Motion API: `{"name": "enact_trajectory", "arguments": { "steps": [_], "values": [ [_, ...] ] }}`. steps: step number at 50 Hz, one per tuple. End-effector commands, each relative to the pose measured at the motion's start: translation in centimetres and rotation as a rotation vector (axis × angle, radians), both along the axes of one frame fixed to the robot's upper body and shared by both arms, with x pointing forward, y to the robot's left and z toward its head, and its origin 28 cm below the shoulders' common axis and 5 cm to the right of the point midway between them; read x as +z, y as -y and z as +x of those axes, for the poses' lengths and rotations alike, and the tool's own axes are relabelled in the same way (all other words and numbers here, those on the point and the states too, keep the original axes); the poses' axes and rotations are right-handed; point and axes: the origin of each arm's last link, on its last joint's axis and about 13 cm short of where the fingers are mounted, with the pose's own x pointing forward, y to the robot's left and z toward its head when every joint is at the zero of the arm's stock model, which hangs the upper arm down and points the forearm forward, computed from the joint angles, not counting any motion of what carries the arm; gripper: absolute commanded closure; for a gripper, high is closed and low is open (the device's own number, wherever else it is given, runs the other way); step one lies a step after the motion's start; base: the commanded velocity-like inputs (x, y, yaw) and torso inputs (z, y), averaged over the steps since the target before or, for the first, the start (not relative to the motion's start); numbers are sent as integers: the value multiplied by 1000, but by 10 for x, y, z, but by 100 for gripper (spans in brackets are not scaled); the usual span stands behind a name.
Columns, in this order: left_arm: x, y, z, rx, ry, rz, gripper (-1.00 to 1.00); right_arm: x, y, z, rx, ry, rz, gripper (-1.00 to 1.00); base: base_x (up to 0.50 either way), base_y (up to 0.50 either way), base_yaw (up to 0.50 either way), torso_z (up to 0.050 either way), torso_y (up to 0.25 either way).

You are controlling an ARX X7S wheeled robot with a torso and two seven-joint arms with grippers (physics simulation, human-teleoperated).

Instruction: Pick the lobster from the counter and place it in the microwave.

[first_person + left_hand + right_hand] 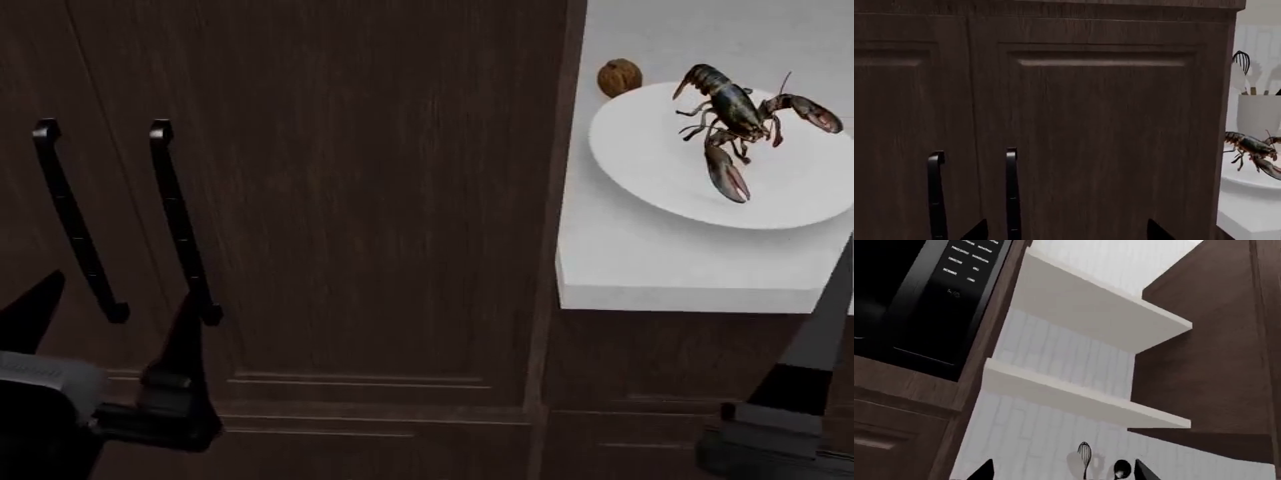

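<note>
The lobster (731, 118) lies on a white plate (654, 170) on the surface (667, 265), ready for picking, while both arms' fingers hang apart and empty below it.

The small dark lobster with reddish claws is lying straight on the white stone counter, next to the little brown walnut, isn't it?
Not quite. The small dark lobster with reddish claws lies on a round white plate, not straight on the white stone counter. The head view shows this plainly. The little brown walnut does sit next to it, on the counter by the plate's rim.
</note>
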Motion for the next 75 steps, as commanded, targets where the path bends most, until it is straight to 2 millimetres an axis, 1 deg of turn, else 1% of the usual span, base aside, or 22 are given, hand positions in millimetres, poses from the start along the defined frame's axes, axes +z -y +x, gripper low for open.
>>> {"name": "enact_trajectory", "arguments": {
  "steps": [1,7,11,17,18,20,33,40,59,75],
  "values": [
    [18,-4,3,12,44,-18,-100,37,5,-29,-79,142,-51,-100,0,0,0,50,0],
    [25,-7,4,21,67,-23,-100,49,10,-37,-101,184,-75,-100,0,0,0,50,0],
    [33,-7,3,21,91,-29,-100,56,14,-39,-103,225,-91,-100,0,0,0,50,0],
    [50,-6,-1,16,137,-41,-100,56,15,-40,-103,231,-95,-100,0,0,0,50,0],
    [56,-6,-1,16,147,-40,-100,55,15,-40,-102,230,-94,-100,0,0,0,50,0],
    [58,-6,-2,16,147,-38,-100,55,15,-40,-101,230,-95,-100,0,0,0,50,0],
    [51,-7,-2,40,112,-19,-100,54,13,-39,-96,228,-94,-100,0,0,0,50,0],
    [51,-6,-2,43,112,-33,-100,54,13,-40,-87,231,-84,-100,0,-40,0,0,0],
    [52,-4,-2,51,124,-46,-100,56,12,-40,-69,235,-83,-100,0,-500,0,0,0],
    [49,-3,-3,42,97,-52,-100,56,11,-39,-63,226,-86,-100,0,-500,0,0,0]
  ]
}}
